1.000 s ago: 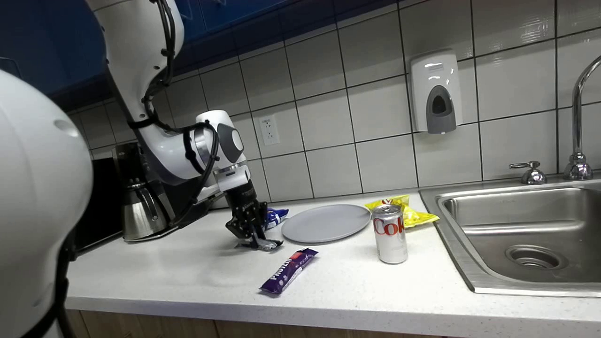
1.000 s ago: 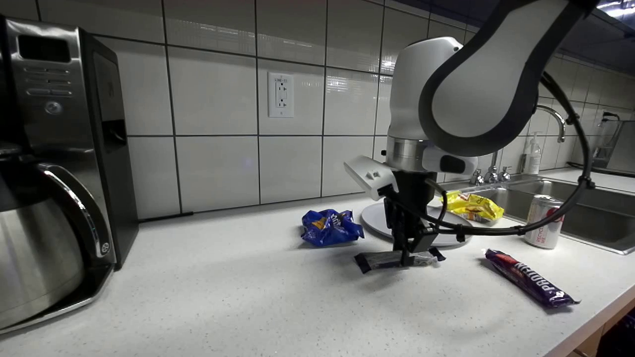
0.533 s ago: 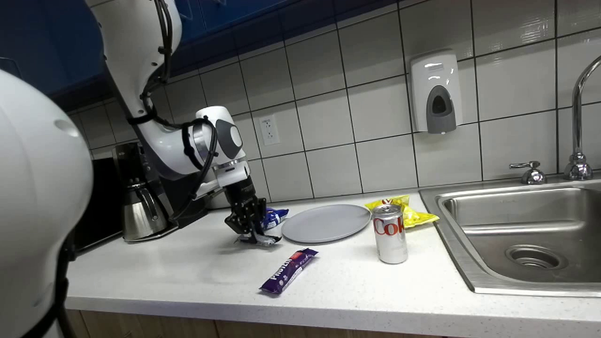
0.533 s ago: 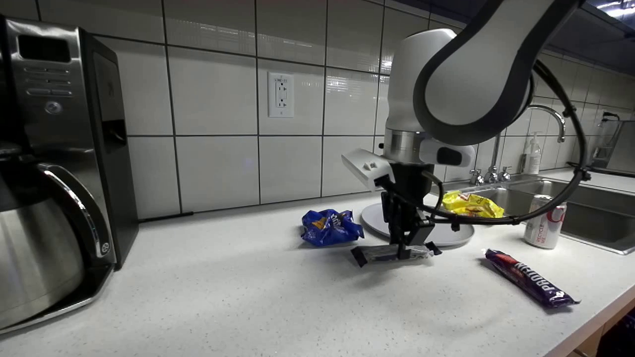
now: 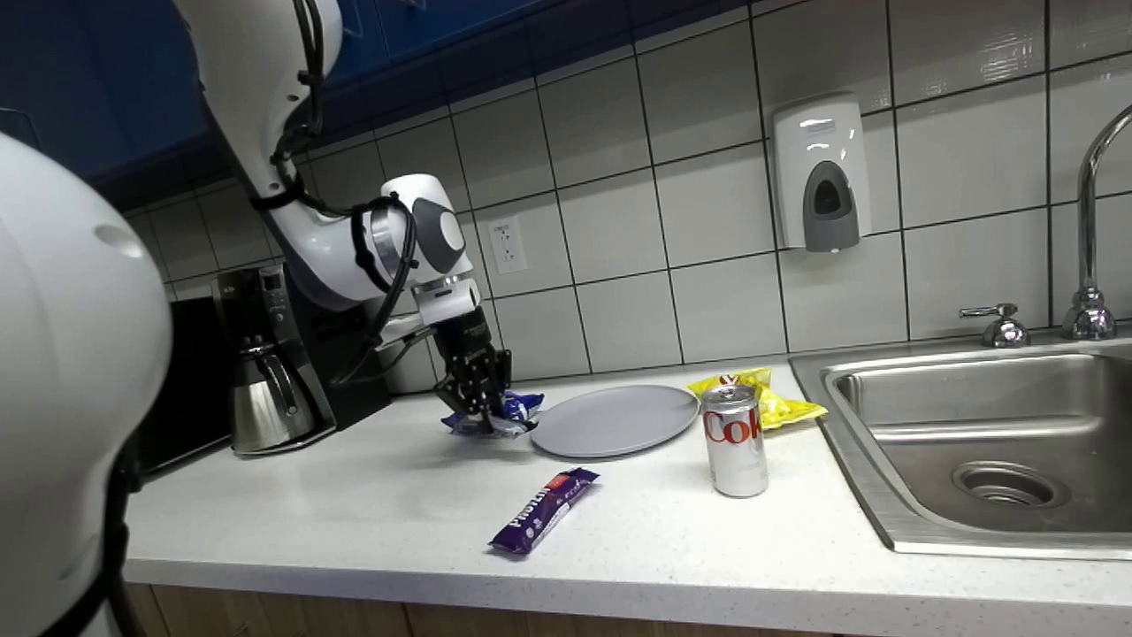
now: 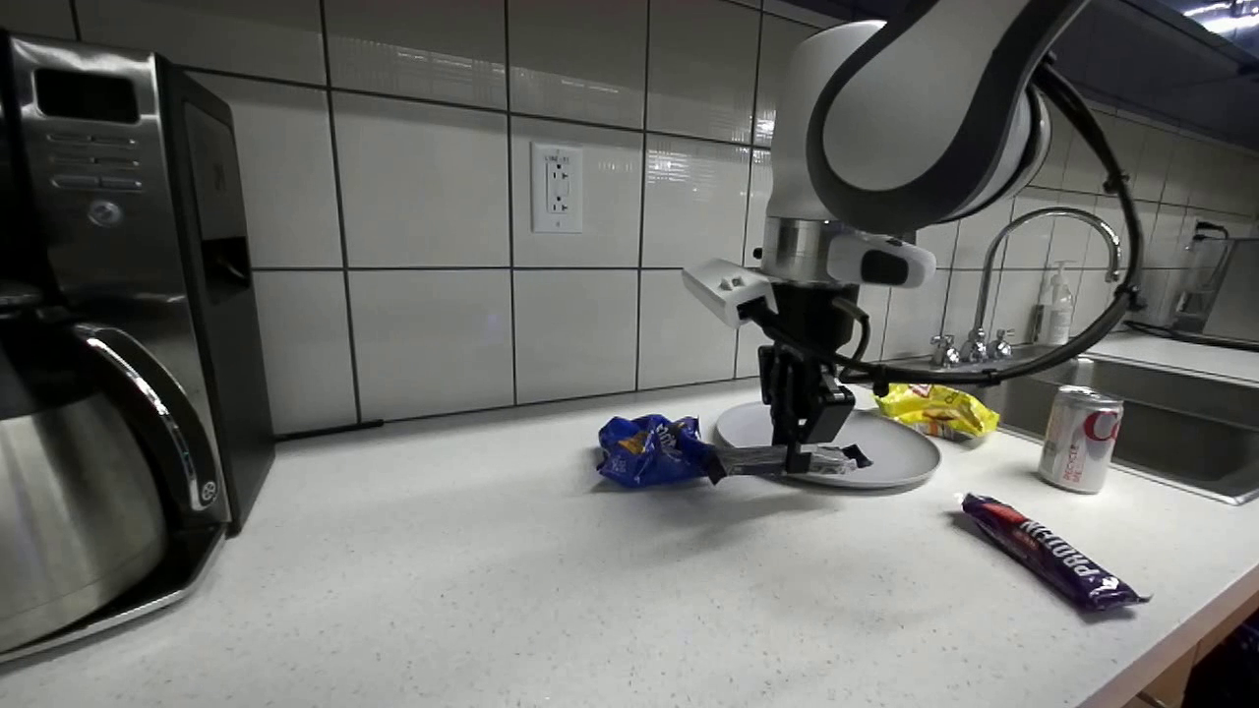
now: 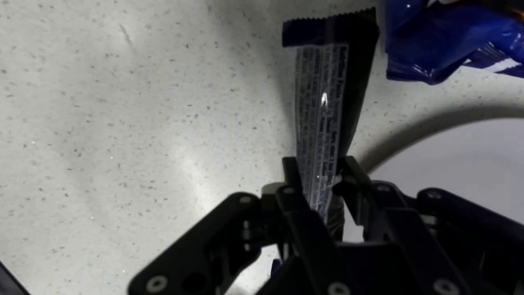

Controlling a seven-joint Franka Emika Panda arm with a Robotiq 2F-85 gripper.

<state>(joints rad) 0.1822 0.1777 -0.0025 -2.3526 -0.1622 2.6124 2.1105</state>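
**The claw (image 7: pixel 319 176) has a wrapped bar (image 7: pixel 321 110) pinched above the desk (image 6: pixel 443 570)**

Jaws are clamped around its middle, one finger per side, with nutrition print showing in the wrist view. The bar hangs roughly level, dropping a shadow on the desk. One end pokes toward a crumpled blue bag (image 6: pixel 644 452); super close, but honestly I can't tell if they touch. A gray plate (image 5: pixel 619 420) sits right beside it, the bar's other end overlapping it in an exterior view. Elsewhere: a purple bar (image 5: pixel 544 513) lying flat, a soda can (image 5: pixel 736 460) upright, and a yellow bag (image 5: pixel 785 409) near the can, by the sink (image 5: pixel 874 478).
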